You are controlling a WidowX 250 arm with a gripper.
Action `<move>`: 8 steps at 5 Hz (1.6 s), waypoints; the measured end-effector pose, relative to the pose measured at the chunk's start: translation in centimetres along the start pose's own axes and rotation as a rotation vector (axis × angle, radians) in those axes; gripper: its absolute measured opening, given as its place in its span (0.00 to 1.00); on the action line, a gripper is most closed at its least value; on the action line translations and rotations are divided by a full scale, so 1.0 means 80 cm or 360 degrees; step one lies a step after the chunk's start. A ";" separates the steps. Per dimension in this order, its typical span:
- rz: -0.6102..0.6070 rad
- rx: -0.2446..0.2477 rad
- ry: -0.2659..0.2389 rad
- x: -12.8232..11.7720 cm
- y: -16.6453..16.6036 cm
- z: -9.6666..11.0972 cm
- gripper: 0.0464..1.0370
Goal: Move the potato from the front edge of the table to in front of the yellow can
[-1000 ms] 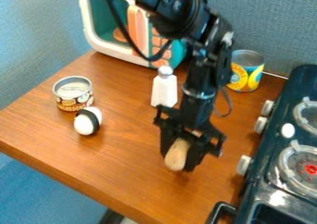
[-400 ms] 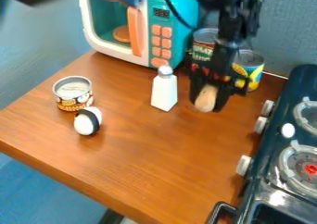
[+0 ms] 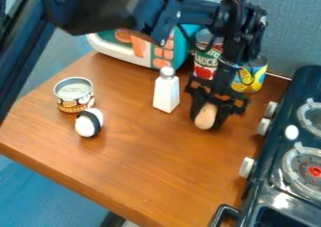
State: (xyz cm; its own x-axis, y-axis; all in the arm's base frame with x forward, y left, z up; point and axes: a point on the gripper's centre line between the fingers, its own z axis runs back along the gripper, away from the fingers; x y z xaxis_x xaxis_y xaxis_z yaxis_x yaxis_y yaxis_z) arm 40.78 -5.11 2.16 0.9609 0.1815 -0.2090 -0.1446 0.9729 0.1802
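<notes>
Gripper (image 3: 209, 120), jaws clamped on tan oblong piece (image 3: 205, 116), has just shifted slightly toward bench (image 3: 144, 170) front, near white shaker (image 3: 166, 94); piece is probably still unplaced.

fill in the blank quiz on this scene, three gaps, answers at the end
In the picture, the stove stands to the ____ of the gripper, which holds a tan, rounded object.
The egg-shaped white object has a ____ band.
The toy microwave has ____ buttons.

Missing words: right; black; orange.
</notes>
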 end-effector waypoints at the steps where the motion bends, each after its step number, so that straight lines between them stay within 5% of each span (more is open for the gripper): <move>1: -0.0015 -0.0058 -0.0031 -0.002 -0.005 -0.002 0.61; 2: -0.0041 -0.0165 -0.0072 -0.016 -0.006 -0.003 0.88; 3: -0.0050 -0.0289 -0.0184 -0.043 -0.006 -0.003 0.97; 4: -0.0034 -0.0462 -0.0356 -0.048 -0.001 0.028 0.96; 5: -0.0022 -0.0502 -0.0372 -0.046 0.006 0.033 0.96; 8: -0.0128 -0.0392 -0.0389 -0.158 0.057 0.070 0.96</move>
State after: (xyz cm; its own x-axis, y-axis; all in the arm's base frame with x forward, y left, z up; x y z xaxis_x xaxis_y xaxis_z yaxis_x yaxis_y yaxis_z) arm 29.33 -3.74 11.01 0.9953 0.0923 0.0282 -0.0901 0.9934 -0.0709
